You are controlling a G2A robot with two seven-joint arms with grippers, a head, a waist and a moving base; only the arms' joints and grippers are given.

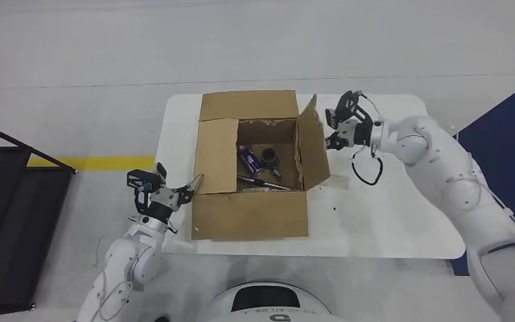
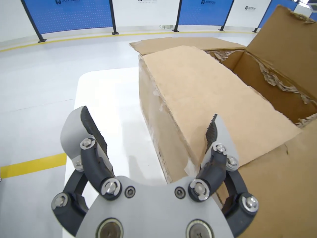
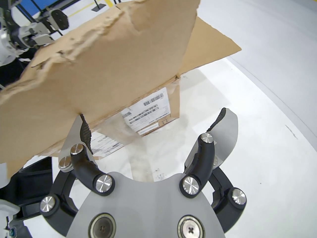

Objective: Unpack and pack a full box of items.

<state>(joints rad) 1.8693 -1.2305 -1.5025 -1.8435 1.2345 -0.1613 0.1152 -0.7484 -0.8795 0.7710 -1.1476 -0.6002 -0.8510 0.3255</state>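
An open cardboard box [image 1: 249, 216] stands in the middle of the white table [image 1: 386, 217]. Inside lie a blue and white bottle [image 1: 247, 158], a black round part [image 1: 268, 154] and a dark thin tool [image 1: 262, 183]. My left gripper [image 1: 179, 178] [image 2: 149, 120] is open at the near corner of the box's left flap [image 2: 210, 95], with one fingertip [image 2: 212, 127] over the flap's edge. My right gripper [image 1: 328, 131] [image 3: 153, 117] is open just outside the raised right flap [image 3: 111, 58], one fingertip [image 3: 84, 125] close under its torn edge.
A white shipping label [image 3: 148, 115] is on the box's side wall. The table has bare room to the right of the box. A black rack [image 1: 20, 225] stands on the floor off the table's left, beside a yellow floor line [image 1: 96, 162].
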